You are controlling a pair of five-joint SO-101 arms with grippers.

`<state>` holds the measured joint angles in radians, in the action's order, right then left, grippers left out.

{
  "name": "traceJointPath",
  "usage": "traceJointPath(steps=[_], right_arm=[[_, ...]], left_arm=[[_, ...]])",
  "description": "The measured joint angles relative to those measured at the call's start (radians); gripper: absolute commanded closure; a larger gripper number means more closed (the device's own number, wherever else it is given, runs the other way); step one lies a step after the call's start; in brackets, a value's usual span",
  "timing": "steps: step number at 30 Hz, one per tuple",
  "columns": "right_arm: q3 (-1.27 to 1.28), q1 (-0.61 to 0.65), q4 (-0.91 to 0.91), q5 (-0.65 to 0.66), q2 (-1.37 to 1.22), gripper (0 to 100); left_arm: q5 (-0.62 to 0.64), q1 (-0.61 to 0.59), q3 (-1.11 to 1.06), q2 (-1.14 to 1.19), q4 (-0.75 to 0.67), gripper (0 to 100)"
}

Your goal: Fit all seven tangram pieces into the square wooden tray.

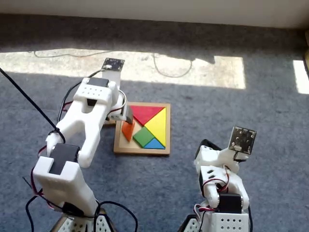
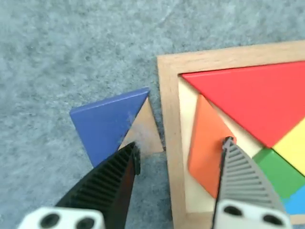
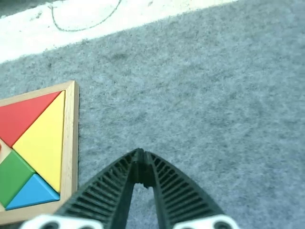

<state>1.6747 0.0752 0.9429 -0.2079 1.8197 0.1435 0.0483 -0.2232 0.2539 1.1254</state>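
The square wooden tray (image 1: 119,140) lies on the carpet and holds a red triangle (image 2: 252,95), a yellow piece (image 2: 293,143), a green piece (image 2: 276,171) and a light blue piece (image 2: 295,202). An orange piece (image 2: 206,143) lies loose and slanted in the tray's bare left part. Outside the tray's left rim (image 2: 169,143) lie a dark blue triangle (image 2: 105,124) and a small tan triangle (image 2: 145,131), touching each other. My left gripper (image 2: 181,149) is open and straddles that rim, with its grey finger (image 2: 238,176) at the orange piece's edge. My right gripper (image 3: 143,174) is shut over bare carpet, right of the tray.
Blue-grey carpet surrounds the tray (image 3: 71,143). A sunlit strip (image 1: 193,70) with a thin cable (image 1: 169,67) runs behind it. The right arm (image 1: 219,169) sits folded at the lower right, and the left arm (image 1: 82,125) stretches over the carpet to the tray's left side.
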Motion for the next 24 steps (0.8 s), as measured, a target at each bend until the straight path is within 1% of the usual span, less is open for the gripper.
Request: traceJointPath(steps=[7,10,13,19,24], right_arm=[[0.0,-0.003,0.0,0.0,0.0,99.4],[0.0,-0.003,0.0,0.0,0.0,99.4],[0.0,-0.003,0.0,0.0,0.0,99.4],[0.0,-0.003,0.0,0.0,0.0,99.4],[0.0,-0.003,0.0,0.0,0.0,99.4]], left_arm=[[0.002,-0.04,-0.061,-0.006,-0.112,73],[0.0,-0.043,-0.046,0.011,-0.126,73],[0.0,-0.057,0.017,0.057,-0.103,73],[0.0,-0.077,0.161,0.152,-0.012,73],[0.003,-0.091,0.183,0.155,0.031,73]])
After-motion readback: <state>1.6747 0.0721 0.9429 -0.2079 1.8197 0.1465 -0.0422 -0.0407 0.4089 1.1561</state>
